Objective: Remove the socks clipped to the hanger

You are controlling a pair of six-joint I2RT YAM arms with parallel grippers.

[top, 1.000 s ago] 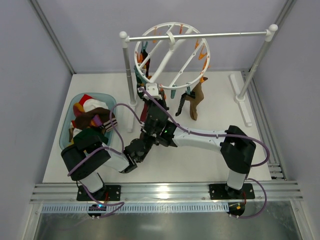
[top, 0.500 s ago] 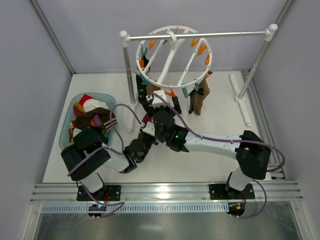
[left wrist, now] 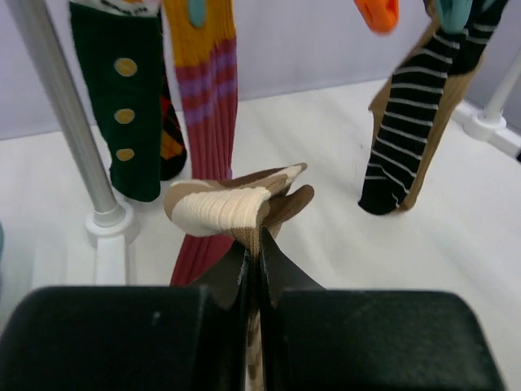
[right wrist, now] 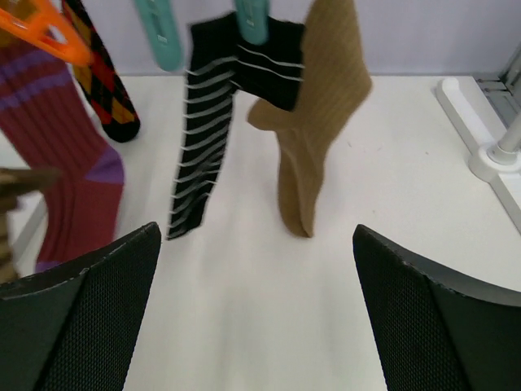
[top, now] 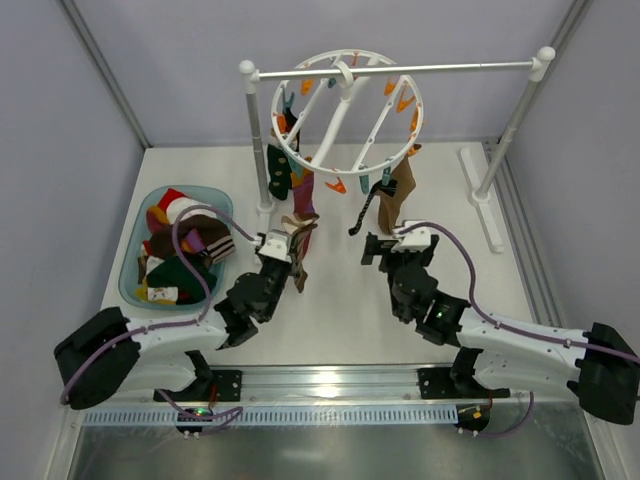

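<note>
No legible text, label, brand, number or sign in any view; none on socks or hanger

striped sock: black-white | ribbed sock: tan | dotted sock: green-yellow

Five socks up on the one hanger: dark green sock, diamond sock, maroon sock, striped sock, tan sock. A sixth, the brown-and-cream sock, is pinched in the left end effector. One teal bin, its heap too tangled to count.
</note>
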